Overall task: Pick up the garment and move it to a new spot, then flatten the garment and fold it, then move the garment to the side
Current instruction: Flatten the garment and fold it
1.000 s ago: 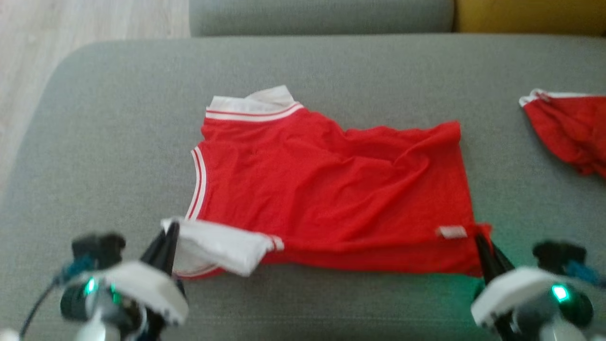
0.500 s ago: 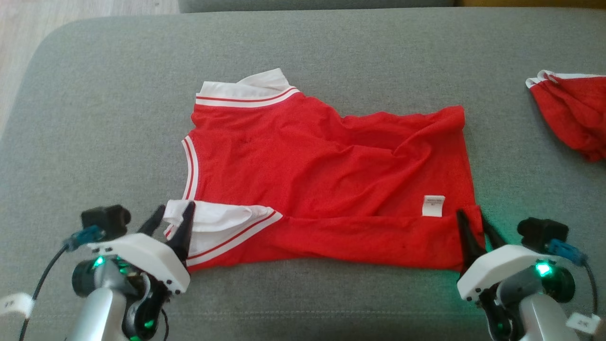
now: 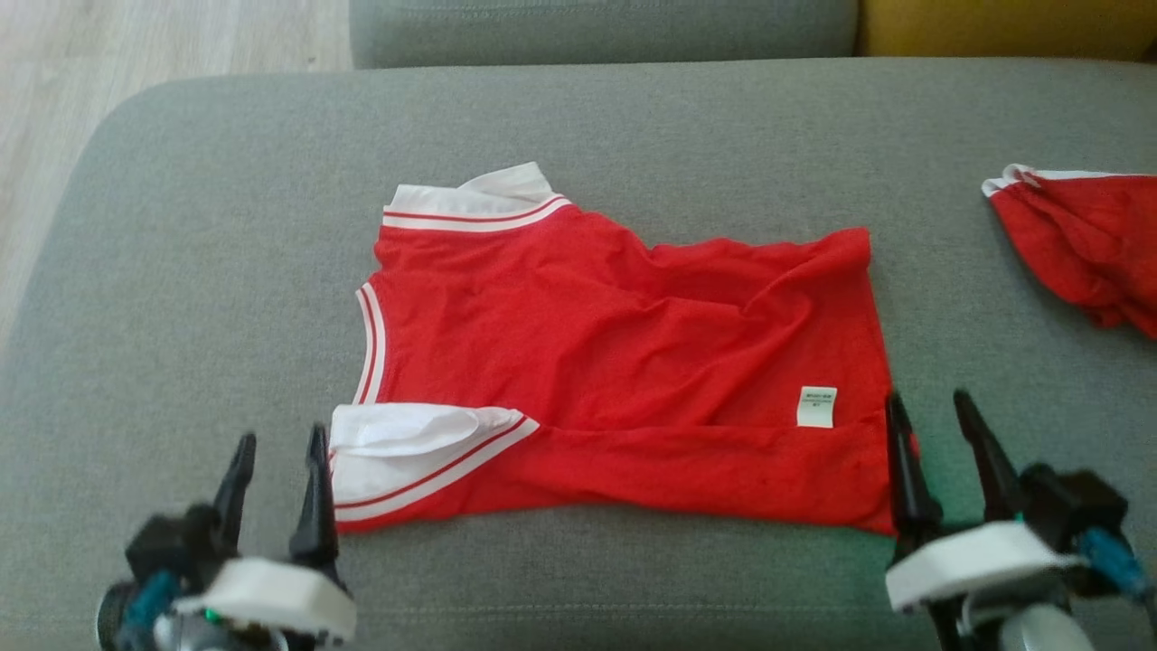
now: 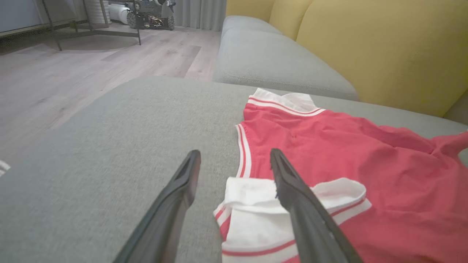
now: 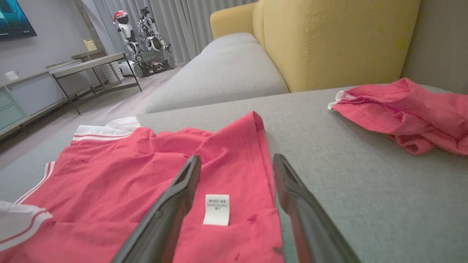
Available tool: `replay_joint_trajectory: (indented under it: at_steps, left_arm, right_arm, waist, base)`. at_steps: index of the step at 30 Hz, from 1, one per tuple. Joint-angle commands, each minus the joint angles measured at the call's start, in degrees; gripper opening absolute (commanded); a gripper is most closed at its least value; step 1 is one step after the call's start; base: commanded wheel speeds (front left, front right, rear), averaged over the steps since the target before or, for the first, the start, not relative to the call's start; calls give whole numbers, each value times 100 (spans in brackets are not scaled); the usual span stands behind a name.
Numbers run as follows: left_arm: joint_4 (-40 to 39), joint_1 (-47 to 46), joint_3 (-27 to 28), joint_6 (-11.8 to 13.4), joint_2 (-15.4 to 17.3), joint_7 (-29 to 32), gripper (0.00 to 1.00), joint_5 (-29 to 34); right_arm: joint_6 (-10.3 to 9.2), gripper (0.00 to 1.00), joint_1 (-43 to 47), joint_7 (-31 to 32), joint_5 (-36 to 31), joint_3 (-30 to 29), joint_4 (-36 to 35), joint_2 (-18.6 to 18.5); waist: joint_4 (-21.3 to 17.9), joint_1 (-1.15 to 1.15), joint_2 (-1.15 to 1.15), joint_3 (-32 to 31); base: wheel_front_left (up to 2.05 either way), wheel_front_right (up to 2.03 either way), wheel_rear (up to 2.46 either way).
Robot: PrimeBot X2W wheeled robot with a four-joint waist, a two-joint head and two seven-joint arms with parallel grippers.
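Note:
The garment (image 3: 615,362), a red sleeveless top with white striped trim, lies spread on the grey cushion (image 3: 578,127), its near edge folded over and a white label (image 3: 817,406) showing. My left gripper (image 3: 280,441) is open just off the garment's near left corner, beside the white trim (image 4: 256,215). In the left wrist view the left gripper (image 4: 234,153) has nothing between its fingers. My right gripper (image 3: 929,402) is open at the near right corner. The right wrist view shows the right gripper (image 5: 237,159) open above the hem (image 5: 263,153), with the label (image 5: 216,209) between the fingers.
A second red garment (image 3: 1085,244) lies bunched at the cushion's far right (image 5: 406,113). Another grey seat (image 3: 597,27) and a yellow sofa back (image 5: 329,40) stand behind. Wooden floor (image 3: 136,45) drops off past the cushion's left edge.
Both grippers were shut on the garment's near corners; they have opened, let go and drawn back. The near edge now lies folded on the cushion. The head camera also shifted.

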Motion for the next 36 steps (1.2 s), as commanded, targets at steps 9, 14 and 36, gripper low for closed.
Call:
replay_joint_trajectory:
  at_steps: [9, 14, 36]
  left_arm:
    - [-279, 323, 191, 147, -6, -184, 100, 251]
    - [-243, 292, 172, 111, 19, -176, 100, 216]
    - [1593, -727, 19, -505, -136, 1447, 100, -791]
  right_arm:
    - [37, 100, 451, -67, 47, 94, -447, -51]
    - [37, 100, 436, -38, 96, 111, -414, -51]
    - [37, 100, -328, 534, 272, -12, 1200, -51]
  waist:
    - [-65, 0, 0, -94]
    - [-77, 0, 0, -97]
    - [-124, 0, 0, 503]
  base:
    - [0, 0, 0]
    - [0, 0, 0]
    - [0, 0, 0]
